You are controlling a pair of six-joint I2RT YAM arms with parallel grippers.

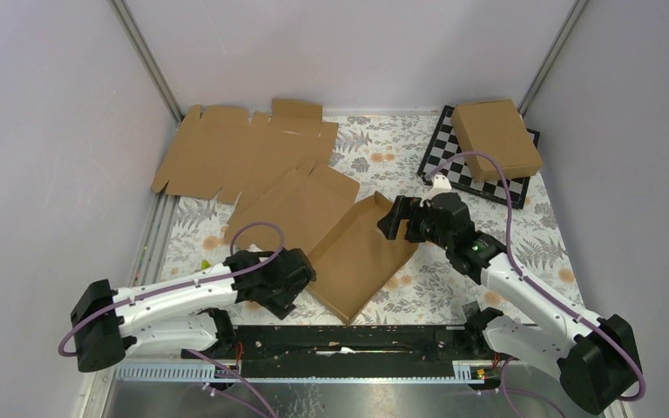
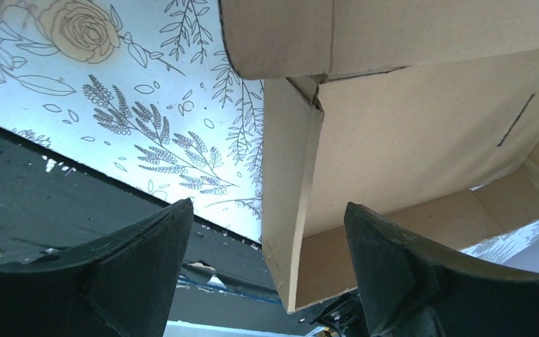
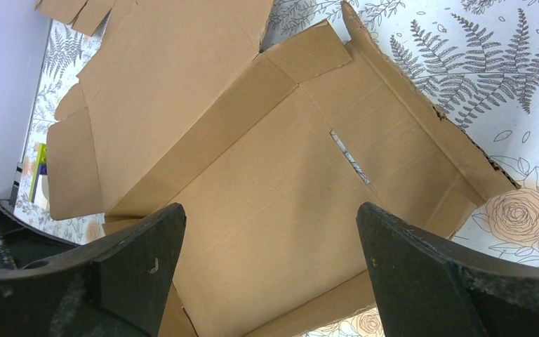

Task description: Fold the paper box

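Note:
The paper box (image 1: 361,257) lies mid-table, a brown die-cut piece with its side walls partly raised and its lid panel (image 1: 292,205) flat behind it. My left gripper (image 1: 307,277) is open at the box's near-left wall. In the left wrist view that upright wall (image 2: 284,210) stands between the open fingers (image 2: 147,260), untouched. My right gripper (image 1: 399,222) is open above the box's far-right corner. In the right wrist view its fingers (image 3: 133,246) spread wide over the box floor (image 3: 281,196), holding nothing.
A wide flat cardboard sheet (image 1: 244,148) lies at the back left. A chessboard (image 1: 440,157) at the back right carries another closed brown box (image 1: 496,138). A black rail (image 1: 357,340) runs along the near edge. Walls close in on both sides.

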